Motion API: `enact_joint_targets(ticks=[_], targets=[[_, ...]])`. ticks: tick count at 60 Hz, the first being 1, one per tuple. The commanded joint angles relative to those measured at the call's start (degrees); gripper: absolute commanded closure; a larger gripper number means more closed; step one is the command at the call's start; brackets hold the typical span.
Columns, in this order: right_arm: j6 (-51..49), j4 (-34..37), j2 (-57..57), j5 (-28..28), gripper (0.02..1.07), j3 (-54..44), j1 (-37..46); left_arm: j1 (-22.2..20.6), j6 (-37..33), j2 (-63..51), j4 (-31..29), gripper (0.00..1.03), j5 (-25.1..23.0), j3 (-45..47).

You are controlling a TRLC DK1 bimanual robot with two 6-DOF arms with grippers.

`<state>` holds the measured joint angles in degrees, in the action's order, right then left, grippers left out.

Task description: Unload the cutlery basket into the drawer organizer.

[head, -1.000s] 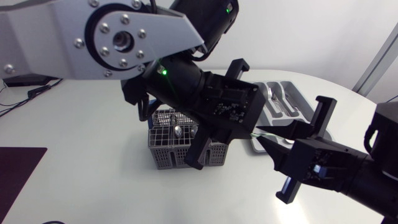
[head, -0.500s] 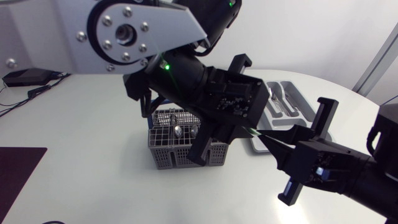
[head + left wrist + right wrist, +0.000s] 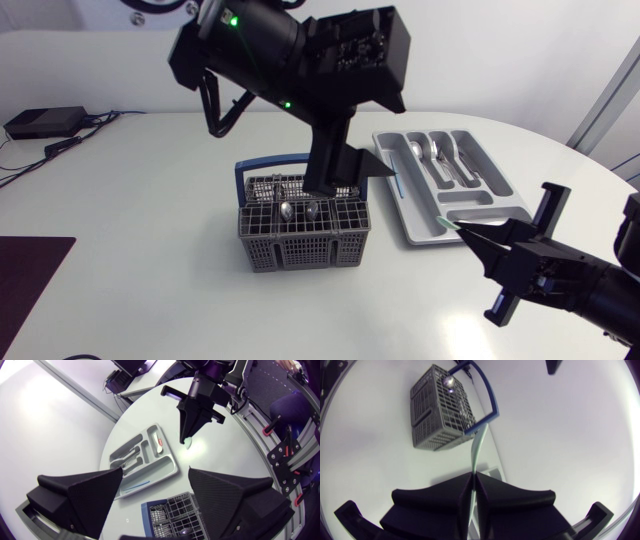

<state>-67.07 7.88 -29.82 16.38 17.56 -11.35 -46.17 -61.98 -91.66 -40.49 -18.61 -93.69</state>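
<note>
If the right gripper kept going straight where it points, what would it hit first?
Likely the cutlery basket, at its blue handle, the pale green utensil touching first. Height is unclear.

Left pincer point(image 3: 155, 470) raised and wide open, right pincer point(image 3: 474, 476) low, clamped on a pale green utensil point(image 3: 476, 450)

Bright, even light, soft shadows.
The table point(image 3: 150, 200) glares near-white; the basket point(image 3: 305, 240) casts a faint shadow; wrist views bend at edges.
</note>
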Motion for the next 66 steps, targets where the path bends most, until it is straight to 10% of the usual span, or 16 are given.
enact_joint_targets(ticks=[1, 28, 66], targets=[[-6.85, -2.61, -1.03, 5.42, 0.97, -2.97, 8.81, 0.82, 4.49, 1.57, -0.82, 0.05, 0.07, 0.88], [-23.37, -14.91, -29.06, 20.97, 0.97, -0.34, 31.13, 2.14, 21.63, 4.03, -7.50, 0.05, 4.55, 5.10], [-35.15, -24.75, -59.65, 21.76, 0.97, 15.57, 35.00, 6.36, 29.28, 2.10, -15.58, 0.06, 4.46, 7.82]])
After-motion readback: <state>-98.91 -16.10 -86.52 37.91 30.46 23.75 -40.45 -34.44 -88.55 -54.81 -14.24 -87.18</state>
